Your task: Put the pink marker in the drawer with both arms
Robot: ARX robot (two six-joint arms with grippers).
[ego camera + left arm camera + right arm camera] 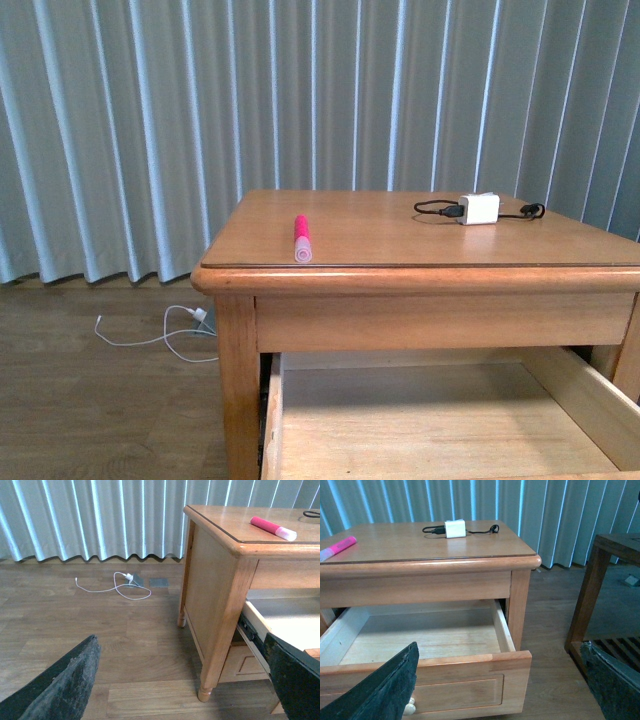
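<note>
The pink marker lies on the nightstand top near its front left edge, pale cap toward me. It also shows in the left wrist view and at the edge of the right wrist view. The drawer is pulled out and empty; the right wrist view shows its pale interior and panel front with the knob. My left gripper is open and empty, low beside the nightstand's left front leg. My right gripper is open and empty in front of the drawer's right corner. Neither arm shows in the front view.
A white charger block with a black cable sits at the back right of the nightstand top. A white cable lies on the wooden floor by the curtain. A dark wooden rack stands to the nightstand's right.
</note>
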